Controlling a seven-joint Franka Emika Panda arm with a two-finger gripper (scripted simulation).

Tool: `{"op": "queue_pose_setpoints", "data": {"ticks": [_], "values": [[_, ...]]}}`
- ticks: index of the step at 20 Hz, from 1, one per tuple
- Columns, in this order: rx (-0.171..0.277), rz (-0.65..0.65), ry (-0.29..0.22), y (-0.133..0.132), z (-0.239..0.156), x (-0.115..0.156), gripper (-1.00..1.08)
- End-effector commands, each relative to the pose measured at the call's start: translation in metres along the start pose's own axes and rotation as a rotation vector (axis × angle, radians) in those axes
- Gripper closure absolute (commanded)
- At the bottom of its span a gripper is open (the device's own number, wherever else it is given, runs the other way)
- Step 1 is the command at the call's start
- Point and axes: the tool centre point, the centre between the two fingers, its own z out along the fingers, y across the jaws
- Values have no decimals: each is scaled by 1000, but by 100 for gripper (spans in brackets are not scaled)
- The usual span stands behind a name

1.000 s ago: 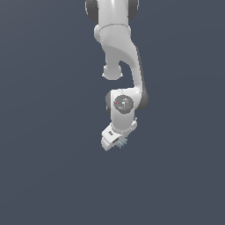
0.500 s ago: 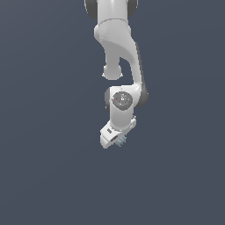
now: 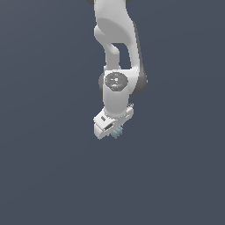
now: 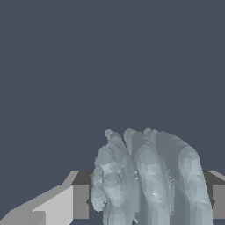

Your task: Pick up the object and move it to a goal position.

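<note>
The object (image 3: 117, 132) is a tiny pale blue-grey ridged lump. In the exterior view it peeks out just below the white hand, near the middle of the picture. My gripper (image 3: 115, 130) hangs from the white arm and is shut on it. In the wrist view the object (image 4: 149, 180) fills the space between the two fingers (image 4: 66, 202), which press on either side of it. Most of the lump is hidden by the hand in the exterior view.
A plain dark grey-blue surface (image 3: 48, 176) fills the background in both views. The white arm (image 3: 116, 39) comes down from the top of the exterior view.
The hand with the object has shifted slightly toward the exterior view's left and a little higher; the wrist has turned somewhat. The object stays in the grip.
</note>
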Motion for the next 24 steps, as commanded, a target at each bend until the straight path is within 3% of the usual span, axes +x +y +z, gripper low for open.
{"op": "queue_pose_setpoints", "data": {"ticks": [1,14,24], "values": [[-1,0,1,3,-25,-10,108],[0,0,2,16,-142,-55,108],[0,0,2,22,-172,-65,108]]}}
